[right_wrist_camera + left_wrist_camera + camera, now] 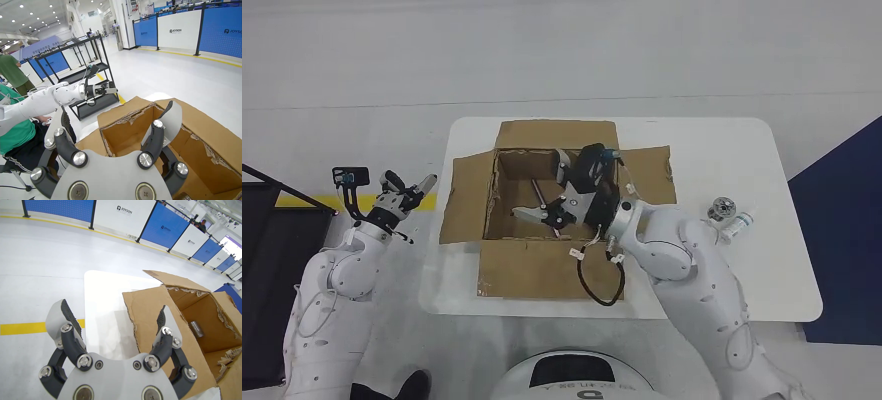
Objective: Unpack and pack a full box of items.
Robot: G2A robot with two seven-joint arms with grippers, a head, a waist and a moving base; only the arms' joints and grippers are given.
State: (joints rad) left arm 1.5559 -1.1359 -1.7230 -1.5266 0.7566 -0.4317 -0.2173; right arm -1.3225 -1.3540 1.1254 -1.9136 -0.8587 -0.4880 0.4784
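Right now my left claw (114,306) hangs left of the open brown cardboard box (525,270), off the white bench (742,150), fingers spread wide. A short shiny metal cylinder (196,329) rests at the box's bottom. My right claw (118,108) hovers over the box's opening, fingers apart. Right of the box lie a small metal part (721,209) and a white bottle (739,224).
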